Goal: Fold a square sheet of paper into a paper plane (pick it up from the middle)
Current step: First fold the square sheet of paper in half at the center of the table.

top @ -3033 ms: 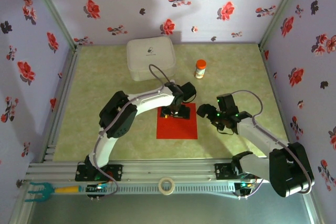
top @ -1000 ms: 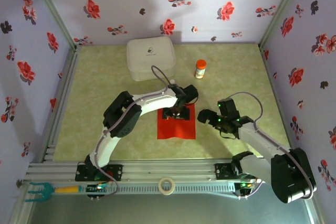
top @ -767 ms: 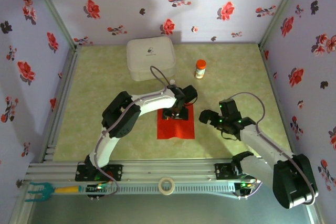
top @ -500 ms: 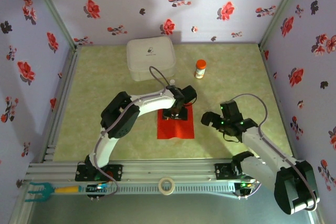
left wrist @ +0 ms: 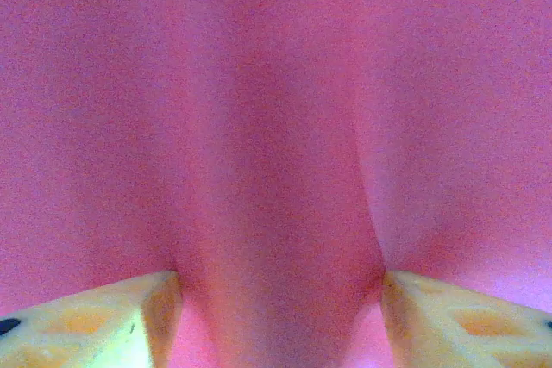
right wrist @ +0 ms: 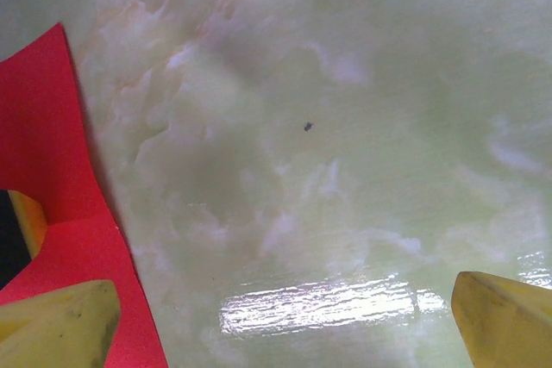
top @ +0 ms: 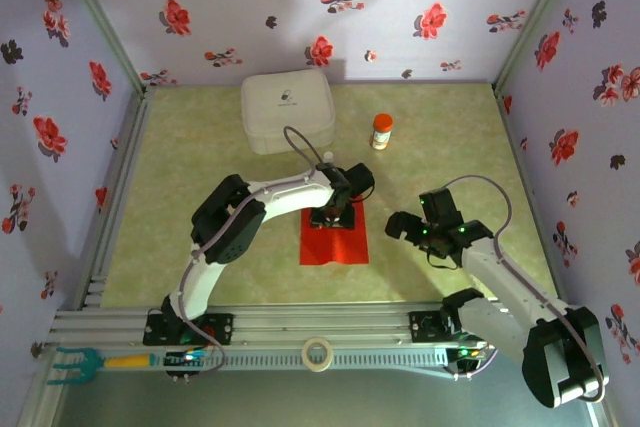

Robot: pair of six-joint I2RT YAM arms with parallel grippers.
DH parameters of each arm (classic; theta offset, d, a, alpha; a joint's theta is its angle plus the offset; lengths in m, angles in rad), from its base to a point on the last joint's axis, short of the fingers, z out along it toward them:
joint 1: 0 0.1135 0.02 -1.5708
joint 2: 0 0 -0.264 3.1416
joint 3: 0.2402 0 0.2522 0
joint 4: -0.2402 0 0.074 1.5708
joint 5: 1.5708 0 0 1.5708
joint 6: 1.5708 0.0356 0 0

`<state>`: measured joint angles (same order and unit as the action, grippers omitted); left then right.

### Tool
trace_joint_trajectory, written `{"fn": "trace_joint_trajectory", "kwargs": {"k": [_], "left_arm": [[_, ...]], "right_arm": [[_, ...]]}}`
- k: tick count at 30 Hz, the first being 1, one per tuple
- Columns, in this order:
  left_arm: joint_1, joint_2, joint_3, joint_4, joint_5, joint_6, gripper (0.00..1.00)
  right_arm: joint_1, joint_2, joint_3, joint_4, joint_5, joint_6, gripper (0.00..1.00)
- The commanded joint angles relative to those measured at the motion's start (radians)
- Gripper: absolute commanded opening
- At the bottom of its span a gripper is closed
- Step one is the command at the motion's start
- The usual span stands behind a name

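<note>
Square sheet of paper (top: 335,247), where does it lie?
— Bright red, near the centre of the table (top: 200,167), under the left arm.
And the left gripper (top: 336,215)?
— On the sheet's 12 o'clock half, jaws parted, fingertips (left wrist: 95,321) pressing the paper, and a soft ridge humped between them (not clamped flat).
The right gripper (top: 398,225)?
— At the sheet's 3 o'clock, just beside its edge, jaws spread wide, holding nothing.

white case (top: 287,110), orange-capped bottle (top: 381,131), tape roll (top: 318,354)
</note>
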<state>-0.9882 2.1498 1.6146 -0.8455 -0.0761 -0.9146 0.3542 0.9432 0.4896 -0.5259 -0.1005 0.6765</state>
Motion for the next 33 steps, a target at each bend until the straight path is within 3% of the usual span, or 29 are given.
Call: {"fn": "trace_joint_trajectory", "kwargs": {"k": [1, 4, 17, 24, 29, 33], "left_arm": [[-0.007, 0.013, -0.038, 0.040, 0.032, -0.017, 0.61], [-0.007, -0.015, -0.053, 0.049, 0.012, -0.014, 0.58], [-0.004, -0.083, -0.081, 0.094, -0.005, 0.011, 0.47], [0.007, -0.153, -0.108, 0.136, -0.007, 0.018, 0.45], [0.031, -0.252, -0.179, 0.231, 0.018, 0.025, 0.44], [0.072, -0.348, -0.295, 0.388, 0.117, 0.014, 0.43]], "right_arm": [[0.007, -0.015, 0.049, -0.044, -0.035, 0.053, 0.99], [0.008, -0.015, 0.086, -0.138, -0.004, 0.019, 0.99], [0.020, -0.022, 0.169, -0.255, 0.097, 0.012, 0.99], [0.020, -0.010, 0.139, -0.117, 0.144, -0.009, 0.99], [0.020, -0.004, 0.110, 0.083, 0.076, 0.008, 0.99], [0.018, 0.028, 0.109, 0.167, -0.006, 0.048, 0.99]]}}
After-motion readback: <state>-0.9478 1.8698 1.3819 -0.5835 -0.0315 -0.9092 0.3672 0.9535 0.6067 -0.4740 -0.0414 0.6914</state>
